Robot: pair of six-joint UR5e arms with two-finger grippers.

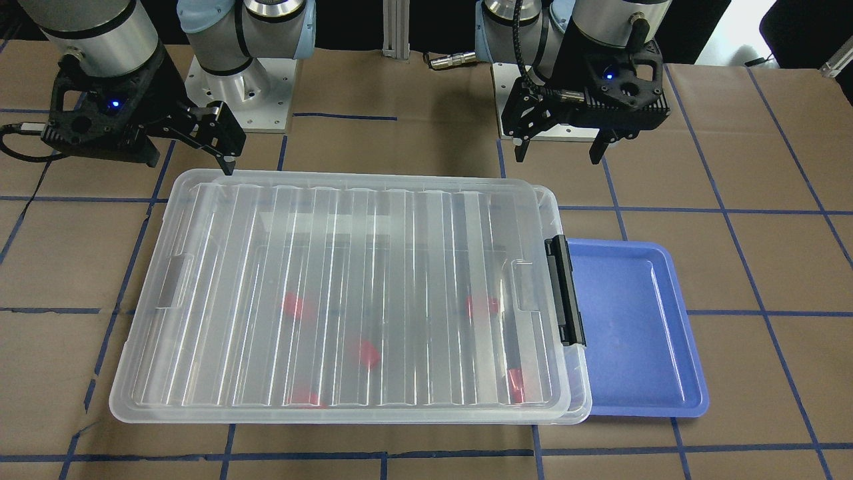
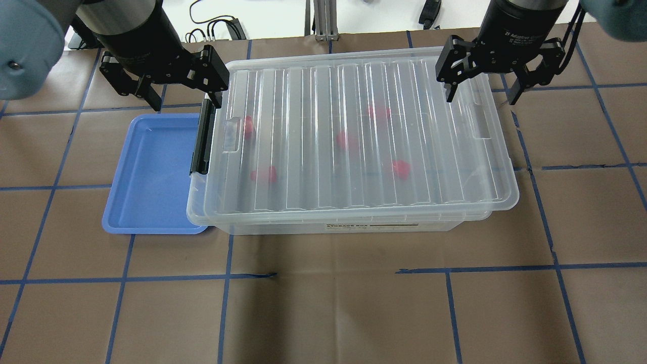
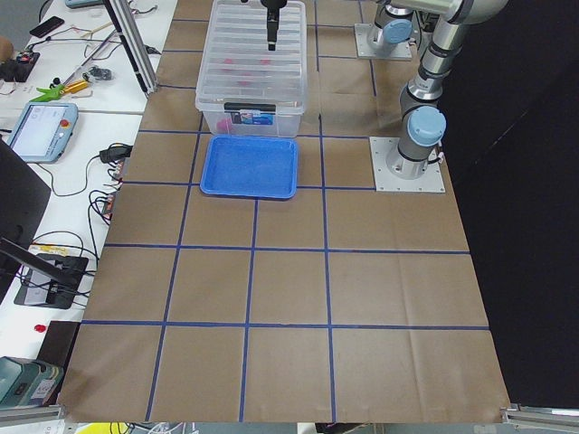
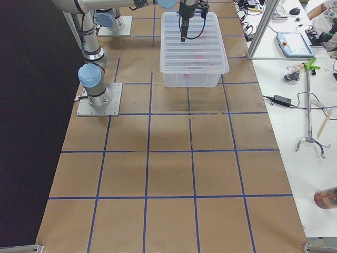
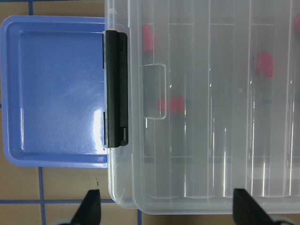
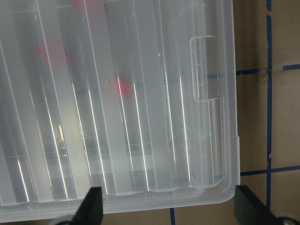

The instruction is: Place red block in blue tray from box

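The box (image 2: 354, 202) is a clear bin with its ribbed lid (image 1: 346, 220) lying on it. Several red blocks show blurred through the lid, such as one red block (image 2: 265, 174) near the black latch (image 2: 200, 139) and one red block (image 5: 171, 104) in the left wrist view. The blue tray (image 2: 151, 172) lies empty against the box's latch end, also in the left wrist view (image 5: 56, 89). My left gripper (image 2: 183, 96) is open above the latch corner (image 5: 168, 208). My right gripper (image 2: 482, 92) is open over the box's opposite end (image 6: 169, 208). Both are empty.
The table is brown paper with a blue tape grid (image 2: 323, 273). The two arm bases (image 1: 233, 87) stand behind the box. A bench with tools and cables (image 3: 54, 108) runs along the table's long side opposite the arm bases.
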